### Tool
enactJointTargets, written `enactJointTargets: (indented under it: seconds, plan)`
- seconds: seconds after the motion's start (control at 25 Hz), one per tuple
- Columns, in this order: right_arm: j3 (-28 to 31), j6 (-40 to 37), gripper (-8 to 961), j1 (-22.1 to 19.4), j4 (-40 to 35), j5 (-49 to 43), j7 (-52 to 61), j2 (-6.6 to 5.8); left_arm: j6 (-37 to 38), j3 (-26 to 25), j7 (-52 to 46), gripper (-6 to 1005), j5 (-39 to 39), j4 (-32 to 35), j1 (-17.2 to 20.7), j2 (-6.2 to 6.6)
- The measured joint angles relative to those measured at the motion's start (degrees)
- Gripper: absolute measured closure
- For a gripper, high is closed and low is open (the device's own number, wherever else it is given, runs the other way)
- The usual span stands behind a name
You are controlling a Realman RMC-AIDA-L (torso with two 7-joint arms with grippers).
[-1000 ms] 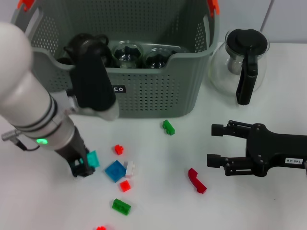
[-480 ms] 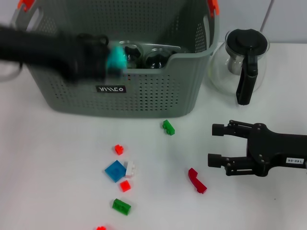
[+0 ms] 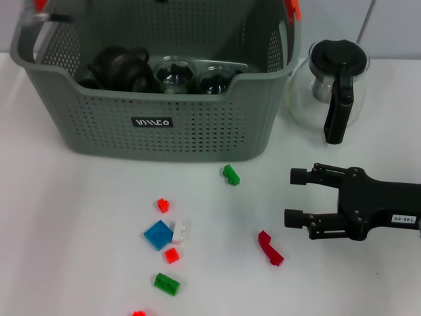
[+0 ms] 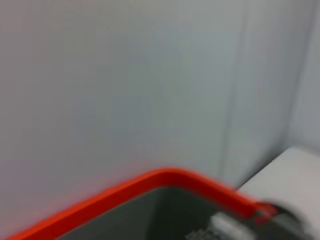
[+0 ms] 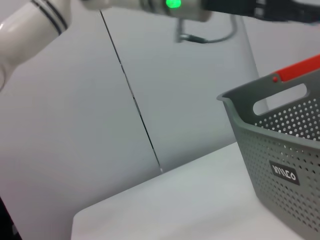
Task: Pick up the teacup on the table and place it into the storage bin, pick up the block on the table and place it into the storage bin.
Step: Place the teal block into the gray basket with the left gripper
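Note:
The storage bin (image 3: 197,131) stands at the back of the table, with two glass teacups (image 3: 174,76) and a dark object (image 3: 118,66) inside. Several small blocks lie in front of it: green (image 3: 231,174), blue (image 3: 158,234), white (image 3: 178,231), dark red (image 3: 270,248) and others. My right gripper (image 3: 291,197) hovers open above the table right of the blocks, holding nothing. The left arm (image 5: 170,7) is out of the head view; the right wrist view shows it high above the bin (image 5: 280,160). The left wrist view shows the bin's orange-red clip (image 4: 165,182) and inside, the wall and part of the table.
A glass pot (image 3: 329,85) with a black handle and lid stands right of the bin, behind my right gripper. More blocks, red (image 3: 162,205), red (image 3: 172,255) and green (image 3: 166,284), lie near the front edge.
The left arm lifted a teal block off the table, swung it over the bin, then left the head view. The teal block no longer shows. The right arm stayed still.

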Motion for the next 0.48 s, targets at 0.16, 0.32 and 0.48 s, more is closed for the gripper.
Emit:
enactJointTargets:
  seconds: [0.16,0.32,0.48]
  plan:
    - [0.00,-0.01,13,0.18,0.00,0.02,0.00,0.00,-6.27,3.25,-5.43,480,13.50,10.78,-7.79,0.16]
    - [0.00,-0.01,13,0.29,0.00,0.02,0.00,0.04,-10.69,3.38,-6.72,466,22.90,23.43,-14.36,-0.03]
    - [0.00,0.00,13,0.25,0.00,0.01,0.00,0.08,-12.75,3.62,-7.13,452,27.91,29.46,-17.17,-0.30]
